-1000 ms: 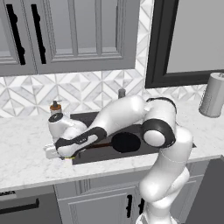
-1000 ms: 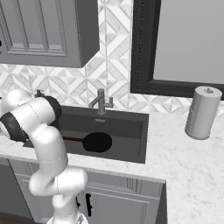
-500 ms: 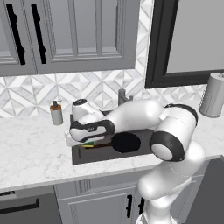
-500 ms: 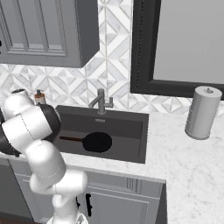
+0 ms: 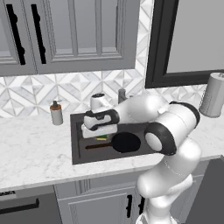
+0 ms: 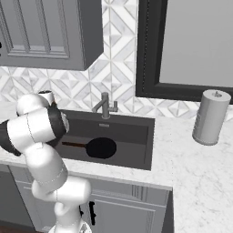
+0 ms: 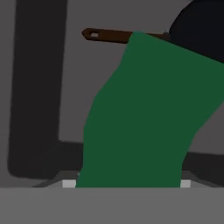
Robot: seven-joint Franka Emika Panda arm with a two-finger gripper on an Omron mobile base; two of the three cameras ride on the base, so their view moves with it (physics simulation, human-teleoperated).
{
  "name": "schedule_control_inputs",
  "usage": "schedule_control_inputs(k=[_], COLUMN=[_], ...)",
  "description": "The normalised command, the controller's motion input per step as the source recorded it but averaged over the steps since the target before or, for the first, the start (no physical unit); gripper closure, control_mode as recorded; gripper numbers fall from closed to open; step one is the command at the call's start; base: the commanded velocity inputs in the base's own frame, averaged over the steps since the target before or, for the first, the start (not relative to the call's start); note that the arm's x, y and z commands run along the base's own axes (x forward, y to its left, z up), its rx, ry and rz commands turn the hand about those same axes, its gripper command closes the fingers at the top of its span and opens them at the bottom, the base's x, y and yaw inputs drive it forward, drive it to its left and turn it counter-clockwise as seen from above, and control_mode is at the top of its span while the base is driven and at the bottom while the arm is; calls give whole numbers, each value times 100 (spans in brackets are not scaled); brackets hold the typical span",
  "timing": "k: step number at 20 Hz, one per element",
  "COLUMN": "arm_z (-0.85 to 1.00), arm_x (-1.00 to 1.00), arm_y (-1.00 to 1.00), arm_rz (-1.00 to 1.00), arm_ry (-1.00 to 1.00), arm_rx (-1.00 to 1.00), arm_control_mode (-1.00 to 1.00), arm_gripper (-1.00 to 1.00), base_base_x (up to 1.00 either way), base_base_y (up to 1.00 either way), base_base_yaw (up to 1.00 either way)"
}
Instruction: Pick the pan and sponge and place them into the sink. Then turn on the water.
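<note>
In the hand view, the sponge (image 7: 144, 118) fills the centre and lower middle of the frame as a matte dark green slab, its long axis running from the bottom edge up toward the upper right. Its lower end is cut off at the bottom, where the gripper (image 7: 127, 183) shows only as two pale tip edges on either side of it; the pincer is clamped on the sponge. The yellow underside cannot be seen here.

Beyond it, along the top of that frame, the pan's thin reddish-brown handle lies nearly level, its free end pointing left, with the black pan (image 7: 199, 26) cut off in the upper right corner.

In the left base view, a sliver of green and yellow shows just under the white hand at centre, over the left part of the sink (image 5: 76, 144), a dark grey rectangular basin set in a pale marbled counter (image 5: 30, 153). The round flat pan rests on the basin floor, handle pointing left. The arm hides most of the faucet (image 6: 104, 107), plainer in the right base view. A small soap bottle (image 5: 56, 113) stands left of the sink; a grey cylinder (image 6: 208, 117) stands at the right.
</note>
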Motion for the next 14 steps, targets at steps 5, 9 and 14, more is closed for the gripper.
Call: schedule_control_inputs(k=[5,9,14], arm_z=[-30,-49,-53], arm_x=[54,38,37], arm_y=[-41,-28,-7], arm_rz=[0,0,0], arm_ry=[8,4,0], arm_rx=[0,0,0], arm_control_mode=[-100,-100,-100], arm_gripper=[100,100,100], base_base_x=[0,0,0], base_base_y=[0,0,0], base_base_yaw=[0,0,0])
